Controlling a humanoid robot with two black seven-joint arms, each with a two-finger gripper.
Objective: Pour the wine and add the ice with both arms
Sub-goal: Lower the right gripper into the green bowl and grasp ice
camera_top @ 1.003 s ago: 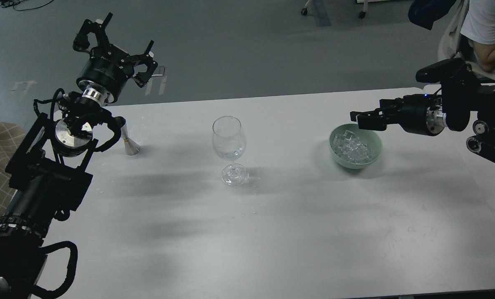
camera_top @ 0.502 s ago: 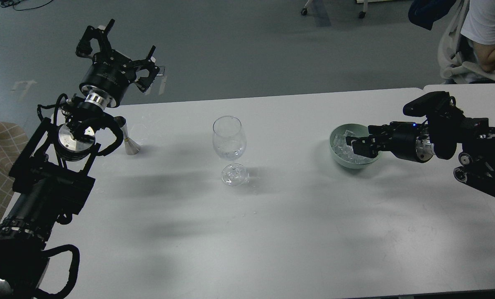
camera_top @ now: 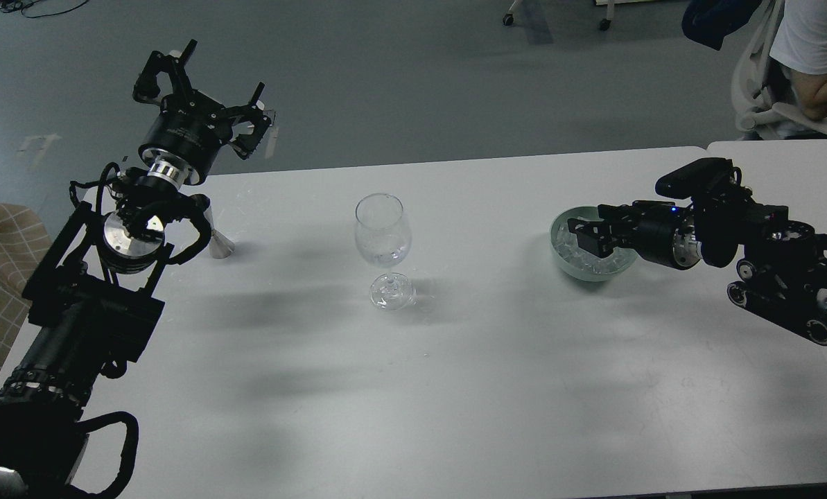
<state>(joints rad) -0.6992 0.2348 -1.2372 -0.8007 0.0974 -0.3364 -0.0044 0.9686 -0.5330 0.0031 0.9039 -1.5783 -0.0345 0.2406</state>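
- The left end effector (camera_top: 205,93) is raised above the far left corner of the worktop (camera_top: 455,360), its fingers spread wide apart with nothing between them.
- Just below the left arm (camera_top: 108,291), a small metal measuring cup (camera_top: 218,239) stands on the worktop, partly hidden by the arm's cables.
- A clear stemmed wine glass (camera_top: 383,249) stands upright near the middle of the worktop, well apart from both arms; it looks empty.
- A pale green bowl (camera_top: 579,267) sits to the right of the glass, holding a heap of ice (camera_top: 571,248) cubes.
- The right end effector (camera_top: 585,235) reaches in from the right and is lowered into the bowl, among the cubes. Its fingers look dark against the ice, and I cannot tell whether they are parted or closed on a cube.
- A seated person's arm (camera_top: 819,97) shows at the top right, beyond the worktop.
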